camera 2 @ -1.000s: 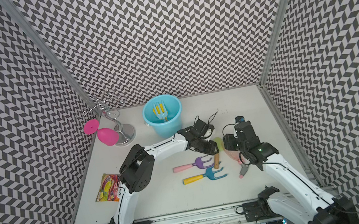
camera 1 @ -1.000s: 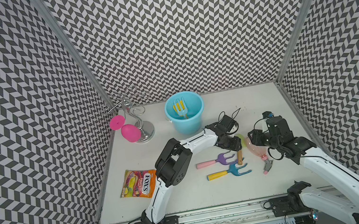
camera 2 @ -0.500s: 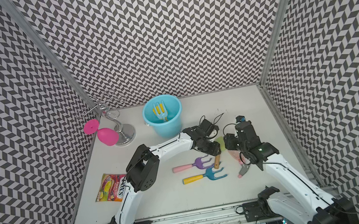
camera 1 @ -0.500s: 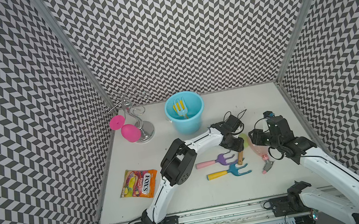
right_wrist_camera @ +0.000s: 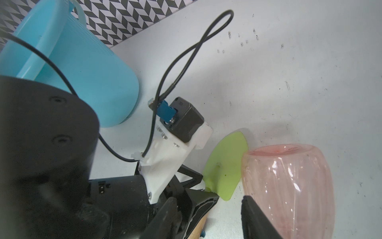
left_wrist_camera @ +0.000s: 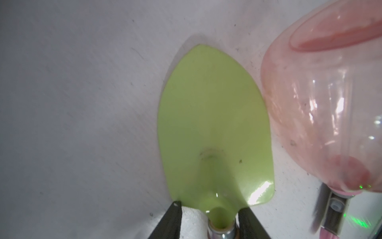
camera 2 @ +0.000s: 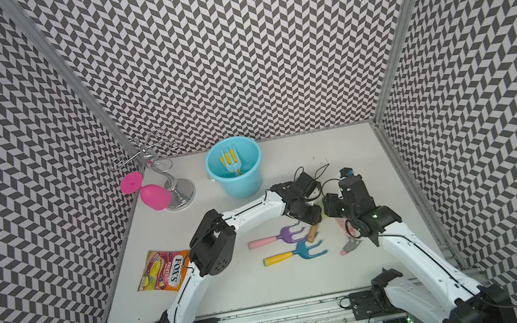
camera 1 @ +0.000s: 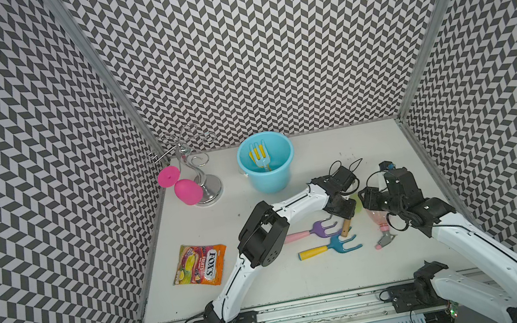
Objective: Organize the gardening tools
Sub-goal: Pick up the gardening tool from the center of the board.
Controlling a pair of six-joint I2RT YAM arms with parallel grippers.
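Presently, the left gripper (left_wrist_camera: 209, 215) sits low over the green trowel (left_wrist_camera: 213, 124), which lies flat on the worktop (camera 1: 308, 286) right of centre. Its fingers (left_wrist_camera: 169, 223) straddle the trowel's neck and are partly open. One appears to touch the neck; the other shows a gap. The wooden handle points toward the front edge.

The spray bottle (camera 1: 380, 220) lies on its side just beside the blade, trigger toward the front. The right gripper (right_wrist_camera: 208, 204) is at the bottle's base end. Its fingers stand apart, clear above the bottle, and the bottle is not between them.

The purple fork (camera 1: 319, 229) and blue fork (camera 1: 337, 247) lie side by side, left of the trowel handle. A pale-blue fork (camera 1: 260, 158) stands in the blue bucket (camera 1: 271, 181) at the rear.
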